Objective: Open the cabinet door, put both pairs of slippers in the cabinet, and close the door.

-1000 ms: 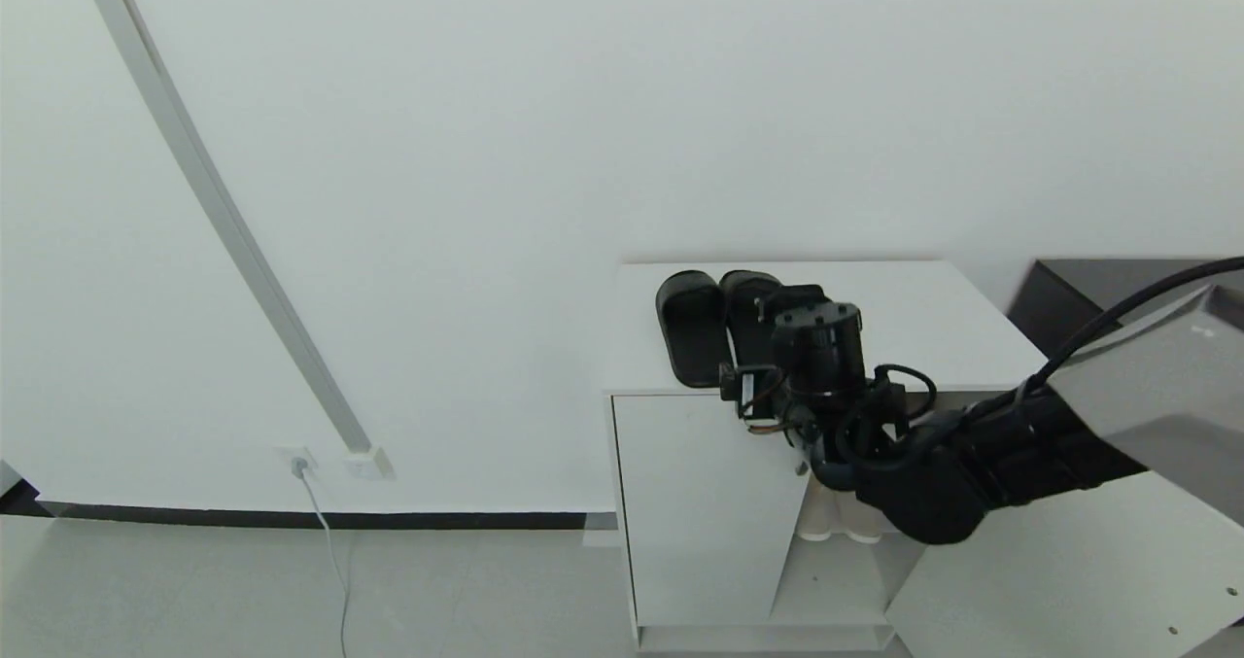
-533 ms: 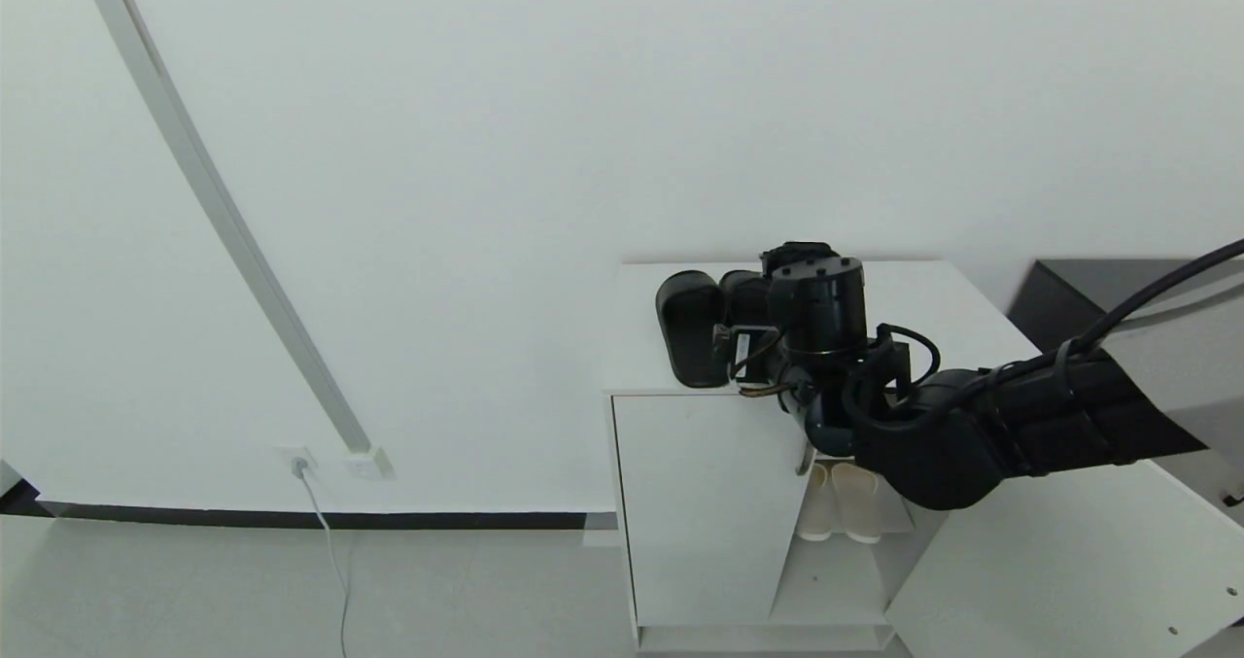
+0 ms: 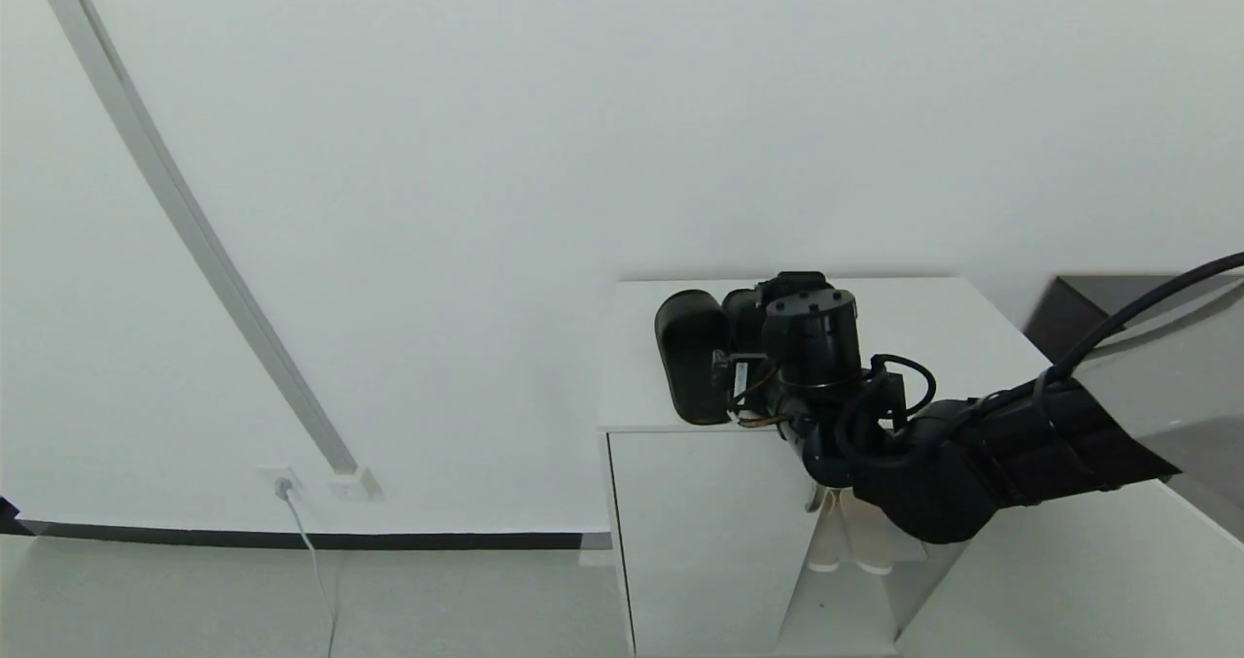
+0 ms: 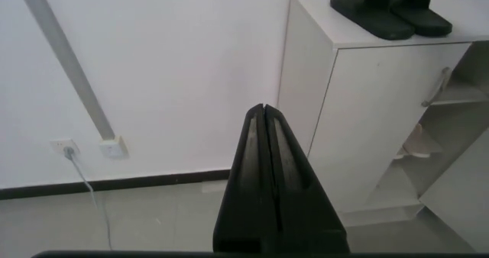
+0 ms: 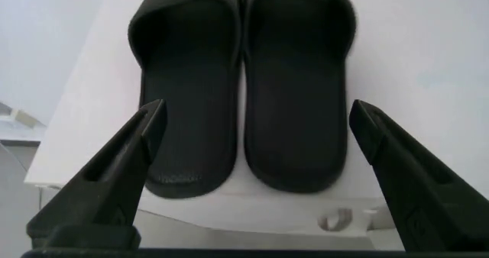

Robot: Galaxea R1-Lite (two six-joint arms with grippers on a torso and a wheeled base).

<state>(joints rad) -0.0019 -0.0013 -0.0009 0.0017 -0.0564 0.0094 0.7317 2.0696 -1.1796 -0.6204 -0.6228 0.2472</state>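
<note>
A pair of black slippers [image 3: 690, 357] lies side by side on top of the white cabinet [image 3: 933, 328]. My right gripper [image 3: 795, 287] hovers over the pair. In the right wrist view its fingers [image 5: 130, 166] stand wide open on either side of the black slippers [image 5: 244, 82], touching neither. A pair of white slippers [image 3: 853, 541] stands on a shelf inside the cabinet, behind the open right door [image 3: 1069, 580]. My left gripper [image 4: 263, 117] is shut and empty, held low and away from the cabinet [image 4: 367, 113], on its left.
The cabinet's left door [image 3: 709, 541] is shut, and a metal handle [image 4: 439, 86] sits on its inner edge. A wall socket with a cable [image 3: 284, 488] and a slanted wall rail [image 3: 194, 240] lie to the left. Bare floor lies in front.
My right arm rose and moved farther back over the black slippers. The head camera shifted, so the whole scene sits lower and slightly to the left.
</note>
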